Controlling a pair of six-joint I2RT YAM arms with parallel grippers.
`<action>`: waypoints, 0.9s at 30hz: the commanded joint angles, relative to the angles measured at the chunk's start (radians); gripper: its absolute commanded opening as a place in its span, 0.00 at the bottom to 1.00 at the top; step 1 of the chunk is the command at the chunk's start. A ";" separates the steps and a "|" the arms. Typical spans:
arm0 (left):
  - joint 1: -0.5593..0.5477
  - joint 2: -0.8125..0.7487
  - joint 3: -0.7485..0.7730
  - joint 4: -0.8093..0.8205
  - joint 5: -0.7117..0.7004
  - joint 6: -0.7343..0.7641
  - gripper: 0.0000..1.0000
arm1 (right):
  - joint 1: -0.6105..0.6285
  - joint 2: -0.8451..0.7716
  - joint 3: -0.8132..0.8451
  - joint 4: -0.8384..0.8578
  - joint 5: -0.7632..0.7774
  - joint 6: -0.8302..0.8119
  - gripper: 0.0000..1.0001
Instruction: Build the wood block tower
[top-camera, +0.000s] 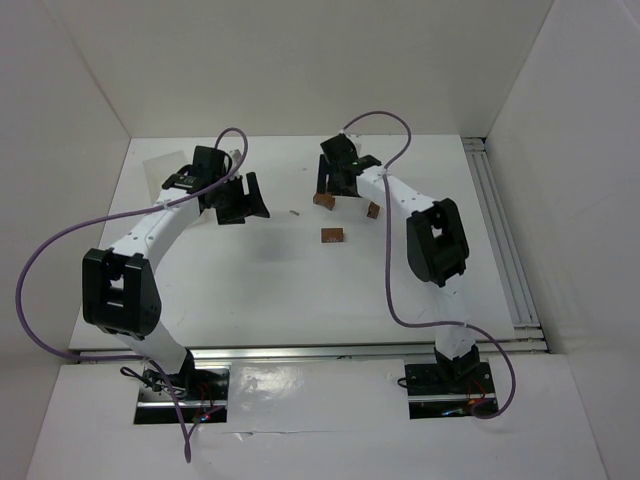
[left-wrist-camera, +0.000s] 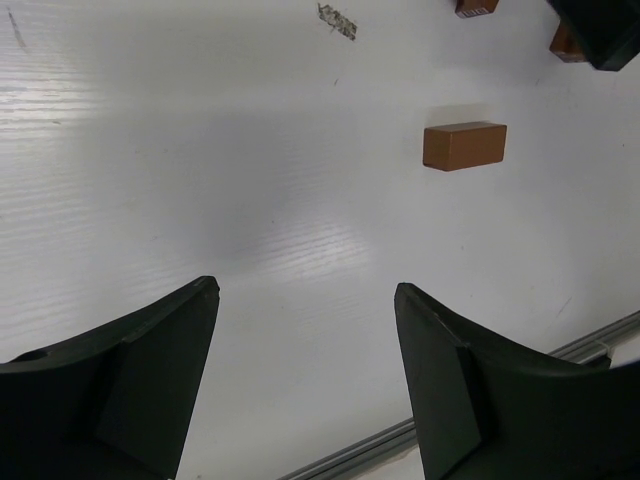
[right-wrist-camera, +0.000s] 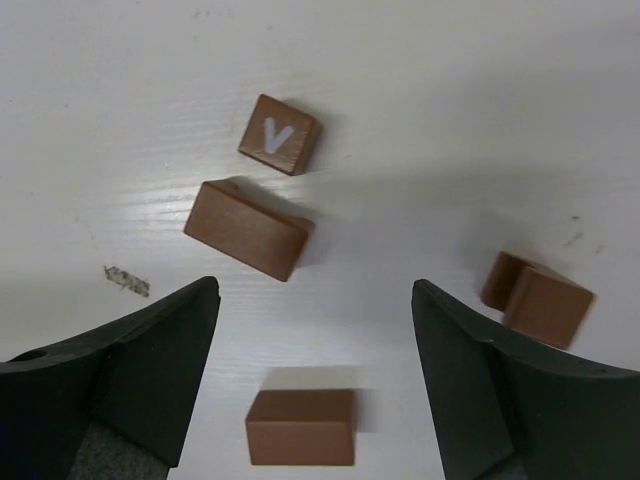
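Note:
Several reddish-brown wood blocks lie loose on the white table (top-camera: 250, 280); no tower stands. My right gripper (right-wrist-camera: 315, 290) hangs open above them, holding nothing. Low between its fingers lies a brick (right-wrist-camera: 301, 427). Ahead of it lie a second brick (right-wrist-camera: 248, 230) and a cube marked V (right-wrist-camera: 280, 134), and two touching blocks (right-wrist-camera: 540, 298) sit at the right. From above, blocks (top-camera: 323, 200) (top-camera: 373, 210) flank the right gripper (top-camera: 337, 188), and one brick (top-camera: 331, 236) lies nearer. My left gripper (top-camera: 245, 208) (left-wrist-camera: 307, 290) is open and empty, well left of that brick (left-wrist-camera: 464, 145).
A small dark speckled mark lies between the two grippers. White walls close in the table on three sides. A metal rail (top-camera: 500, 230) runs along the right side and another along the near edge (top-camera: 350, 348). Purple cables loop off both arms.

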 joint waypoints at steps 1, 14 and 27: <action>0.016 -0.051 0.007 -0.007 -0.037 -0.026 0.84 | 0.028 0.042 0.072 0.005 0.029 0.084 0.86; 0.025 -0.063 -0.025 0.013 -0.019 -0.026 0.84 | 0.060 0.197 0.169 -0.030 0.092 0.260 0.96; 0.035 -0.063 -0.016 0.013 -0.009 -0.008 0.84 | 0.069 0.235 0.198 -0.012 0.092 0.269 0.87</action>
